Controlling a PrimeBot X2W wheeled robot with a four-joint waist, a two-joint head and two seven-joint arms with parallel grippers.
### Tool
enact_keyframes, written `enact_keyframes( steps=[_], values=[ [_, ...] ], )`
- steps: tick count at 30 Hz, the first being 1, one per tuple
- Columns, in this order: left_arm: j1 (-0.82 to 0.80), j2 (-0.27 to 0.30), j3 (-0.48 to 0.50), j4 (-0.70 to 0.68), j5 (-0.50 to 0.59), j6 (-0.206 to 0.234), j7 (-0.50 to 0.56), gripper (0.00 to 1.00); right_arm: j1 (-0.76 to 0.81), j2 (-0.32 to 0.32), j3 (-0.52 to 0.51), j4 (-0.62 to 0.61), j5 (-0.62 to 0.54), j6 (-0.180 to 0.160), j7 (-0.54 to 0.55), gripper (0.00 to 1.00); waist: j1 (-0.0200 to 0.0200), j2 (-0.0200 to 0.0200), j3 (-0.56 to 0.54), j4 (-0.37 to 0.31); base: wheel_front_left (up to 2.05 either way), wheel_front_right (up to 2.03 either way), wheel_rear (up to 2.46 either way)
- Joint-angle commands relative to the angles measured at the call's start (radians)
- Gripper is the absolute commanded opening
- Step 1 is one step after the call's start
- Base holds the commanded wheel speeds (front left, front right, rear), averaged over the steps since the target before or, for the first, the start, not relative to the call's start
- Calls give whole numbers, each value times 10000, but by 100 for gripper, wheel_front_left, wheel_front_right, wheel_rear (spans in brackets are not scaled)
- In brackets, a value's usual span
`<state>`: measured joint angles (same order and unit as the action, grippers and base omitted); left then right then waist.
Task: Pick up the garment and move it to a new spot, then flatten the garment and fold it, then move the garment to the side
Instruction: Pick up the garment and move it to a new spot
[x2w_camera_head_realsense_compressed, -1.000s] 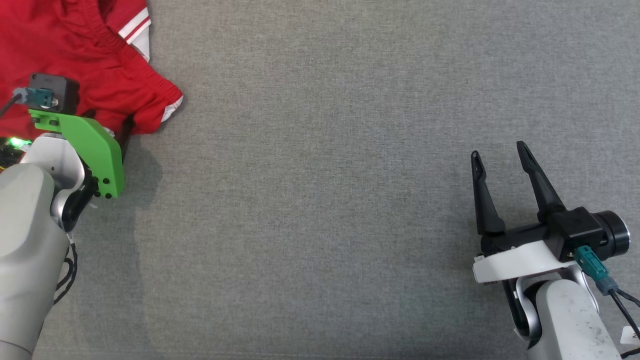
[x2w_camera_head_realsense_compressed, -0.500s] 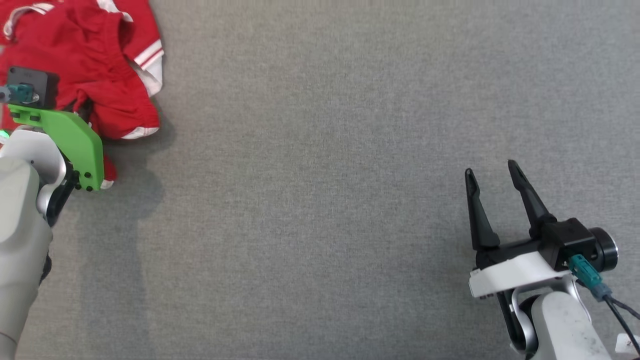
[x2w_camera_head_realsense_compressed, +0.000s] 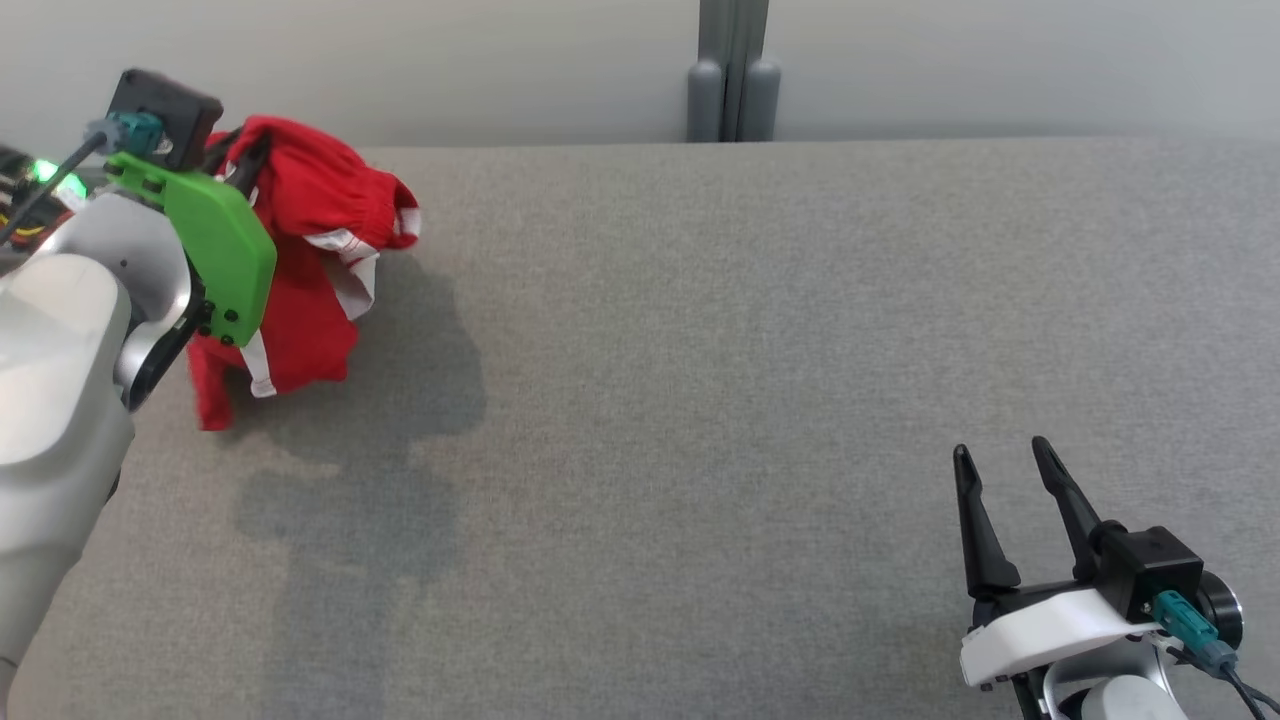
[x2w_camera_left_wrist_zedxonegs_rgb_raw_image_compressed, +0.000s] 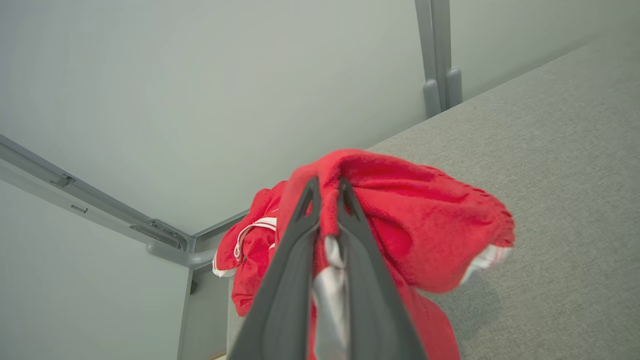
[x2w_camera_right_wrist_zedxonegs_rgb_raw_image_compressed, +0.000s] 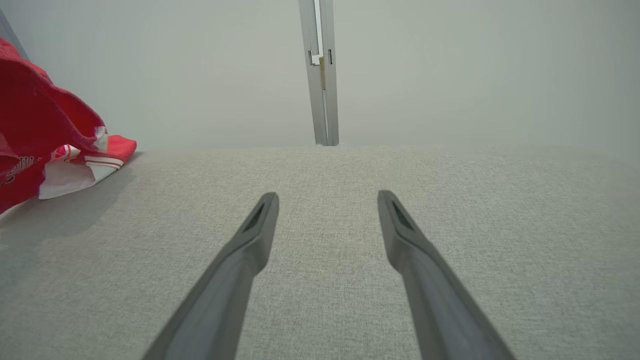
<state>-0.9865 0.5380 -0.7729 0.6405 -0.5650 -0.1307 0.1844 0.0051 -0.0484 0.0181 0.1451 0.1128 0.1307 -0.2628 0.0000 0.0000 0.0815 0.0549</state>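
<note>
Fingers of the left gripper (x2w_camera_left_wrist_zedxonegs_rgb_raw_image_compressed: 326, 182) are pressed together on a fold of the red garment (x2w_camera_head_realsense_compressed: 310, 250), pinching it near their tips. The garment, trimmed in white, hangs in a bunched heap from that grip at the far left of the grey cloth-covered table (x2w_camera_head_realsense_compressed: 700, 400), close to the table's back edge. It casts a broad shadow on the cloth to its right and below. Part of it is hidden behind the green plate (x2w_camera_head_realsense_compressed: 215, 255) on the left wrist. Whether its lowest fold touches the table cannot be told. The right gripper (x2w_camera_head_realsense_compressed: 1000, 450) sits at the lower right, well apart from the garment, its two dark fingers spread wide with nothing between them. A pale wall (x2w_camera_head_realsense_compressed: 400, 60) with a grey post (x2w_camera_head_realsense_compressed: 733, 70) stands behind the table.
</note>
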Motion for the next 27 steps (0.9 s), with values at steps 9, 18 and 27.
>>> enact_keyframes(
  steps=[9, 18, 27],
  values=[
    [-646, -478, -1261, -1855, -829, 23, -18, 0, 491, -32, -384, -34, -94, 1, -31, 100, 0, 0, -1215, -1858, 0, 0, 0],
    [-40, -2054, -2075, -1316, -1626, 30, -708, 0, 98, -31, -170, -131, 75, 1, -31, 100, 0, 0, -121, -3241, 0, 0, 0],
    [928, -3503, -2088, 1392, -1995, 366, -1961, 0, -464, -23, 160, -141, 481, 1, -30, 100, 0, 0, 1202, -4153, 0, 0, 0]
  ],
)
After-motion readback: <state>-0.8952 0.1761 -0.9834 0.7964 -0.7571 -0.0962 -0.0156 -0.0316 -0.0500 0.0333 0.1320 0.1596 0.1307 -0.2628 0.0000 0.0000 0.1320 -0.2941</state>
